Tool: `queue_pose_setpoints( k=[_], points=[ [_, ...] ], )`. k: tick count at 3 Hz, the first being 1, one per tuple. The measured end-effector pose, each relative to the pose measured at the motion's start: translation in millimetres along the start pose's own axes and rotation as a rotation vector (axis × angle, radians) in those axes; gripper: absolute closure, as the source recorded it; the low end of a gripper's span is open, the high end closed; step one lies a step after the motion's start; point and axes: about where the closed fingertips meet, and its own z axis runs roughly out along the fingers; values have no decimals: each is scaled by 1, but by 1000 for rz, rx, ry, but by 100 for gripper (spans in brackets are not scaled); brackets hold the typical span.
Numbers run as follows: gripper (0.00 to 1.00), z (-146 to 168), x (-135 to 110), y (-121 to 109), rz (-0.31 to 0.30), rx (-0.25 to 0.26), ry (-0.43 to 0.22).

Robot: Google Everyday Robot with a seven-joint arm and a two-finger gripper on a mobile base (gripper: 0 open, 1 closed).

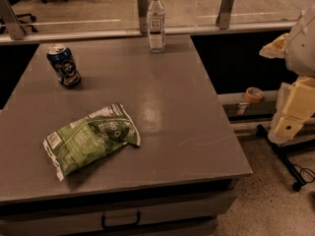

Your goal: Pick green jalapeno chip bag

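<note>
Found green chip bag (91, 139) lying crumpled on table (172, 82), front-left, unobstructed. Noted can (64, 65) back-left, bottle (156, 21) at far edge. Located gripper (294, 113) off table, right, partly cut by frame edge; spread open.

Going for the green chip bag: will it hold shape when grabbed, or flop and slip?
Crumpled and slumped, the green jalapeno chip bag will probably flex rather than hold shape. Its thin film may slip, and it looks light for its size. The gripper sits beyond the right edge of the table, apart from it.
</note>
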Motion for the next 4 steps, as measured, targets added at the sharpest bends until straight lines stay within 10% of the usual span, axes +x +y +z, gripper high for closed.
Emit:
queue_pose_setpoints(
  k=[2,4],
  points=[
    [0,38,-62,46,-201,-85,-144],
    [0,50,-94,44,-292,-105,-158]
  ],
)
